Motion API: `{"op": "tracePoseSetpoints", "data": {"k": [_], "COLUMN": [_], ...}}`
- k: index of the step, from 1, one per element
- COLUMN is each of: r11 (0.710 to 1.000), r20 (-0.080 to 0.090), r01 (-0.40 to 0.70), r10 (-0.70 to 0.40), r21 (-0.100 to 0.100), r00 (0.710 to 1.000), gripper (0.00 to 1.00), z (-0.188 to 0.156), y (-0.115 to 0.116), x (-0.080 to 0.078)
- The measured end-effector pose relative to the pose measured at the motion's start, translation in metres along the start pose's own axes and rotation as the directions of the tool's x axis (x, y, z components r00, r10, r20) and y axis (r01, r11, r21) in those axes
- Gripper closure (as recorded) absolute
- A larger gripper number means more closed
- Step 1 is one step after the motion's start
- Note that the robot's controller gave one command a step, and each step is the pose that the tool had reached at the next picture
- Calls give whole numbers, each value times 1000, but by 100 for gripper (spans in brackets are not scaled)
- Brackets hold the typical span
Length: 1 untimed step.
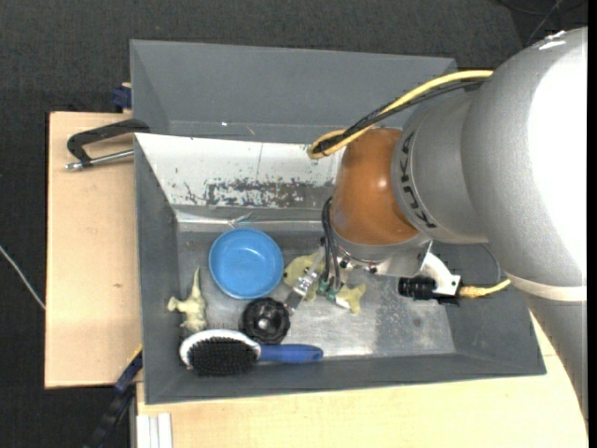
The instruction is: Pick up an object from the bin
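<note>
The thing below my gripper point(326, 286) is a small pale cream-yellow toy point(300, 271), knobbly and uneven in shape. It lies low on the floor of the bin point(410, 329), about the middle, just beside the right rim of the blue bowl point(245, 262). My wrist hides part of it. A pale bit shows further right; whether it belongs to it I cannot tell.

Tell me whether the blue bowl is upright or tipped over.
Upright. The blue bowl sits on the floor of the bin with its round rim and hollow inside facing up.
</note>
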<state>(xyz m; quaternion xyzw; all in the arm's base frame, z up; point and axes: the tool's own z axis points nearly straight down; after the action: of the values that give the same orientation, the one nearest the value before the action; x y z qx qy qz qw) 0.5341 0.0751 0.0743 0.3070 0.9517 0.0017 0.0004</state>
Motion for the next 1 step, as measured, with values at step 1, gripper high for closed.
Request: {"op": "tracePoseSetpoints", "data": {"k": [1], "r11": [1000], "r20": [1], "r01": [2], "r10": [-2], "r21": [0], "r00": [1000], "gripper": [0], "z": [-1], "y": [1], "x": [0]}}
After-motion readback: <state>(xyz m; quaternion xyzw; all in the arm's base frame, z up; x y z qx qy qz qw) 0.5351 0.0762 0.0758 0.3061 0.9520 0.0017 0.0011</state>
